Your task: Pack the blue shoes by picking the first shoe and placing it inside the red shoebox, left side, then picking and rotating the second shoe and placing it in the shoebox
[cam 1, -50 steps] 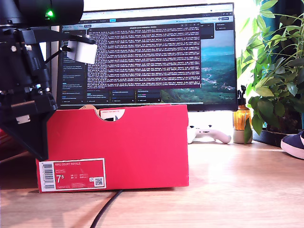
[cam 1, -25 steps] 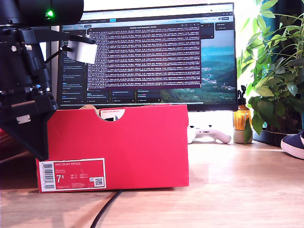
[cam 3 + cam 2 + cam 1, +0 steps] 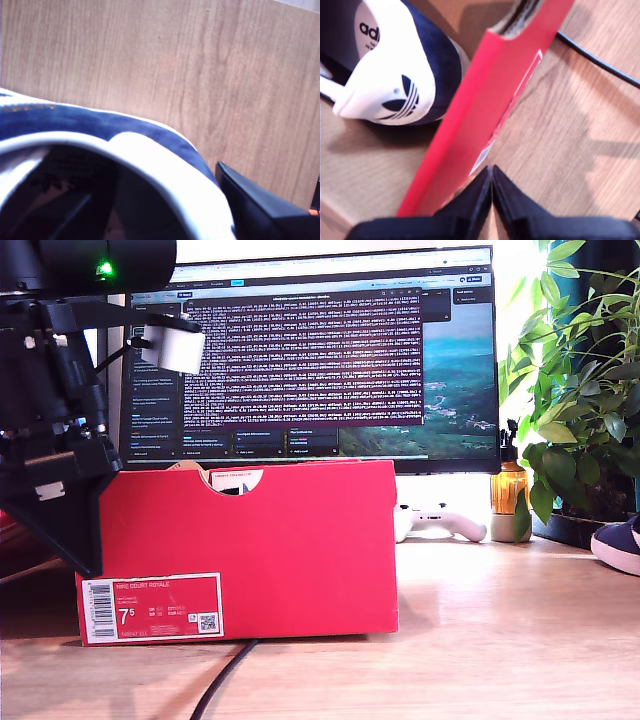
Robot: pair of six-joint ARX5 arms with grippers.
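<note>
Nothing can be seen to have moved since the earlier exterior frames: the red shoebox (image 3: 240, 545) is set on the wooden desk (image 3: 500, 640) as before, and the black arm at the exterior view's left is held in the same pose against the box's end. My first gripper (image 3: 492, 176) is seen in the first wrist view with its jaws pressed together and nothing between them, poised over the box wall (image 3: 485, 115) just outside it. One blue shoe (image 3: 395, 65) is already laid inside the box, heel tab showing, so the first placement is judged done and the closed, empty jaws are judged to follow from a release. The second wrist view is filled by the collar and lining of the other blue shoe (image 3: 100, 165), lying on bare desk; a toe is glimpsed at the exterior view's right edge (image 3: 618, 542), well apart from the box. Only one finger of my second gripper (image 3: 260, 205) is shown, just beside the collar, so whether the shoe is gripped cannot be told. Grasping and turning that shoe is judged the step in hand.
</note>
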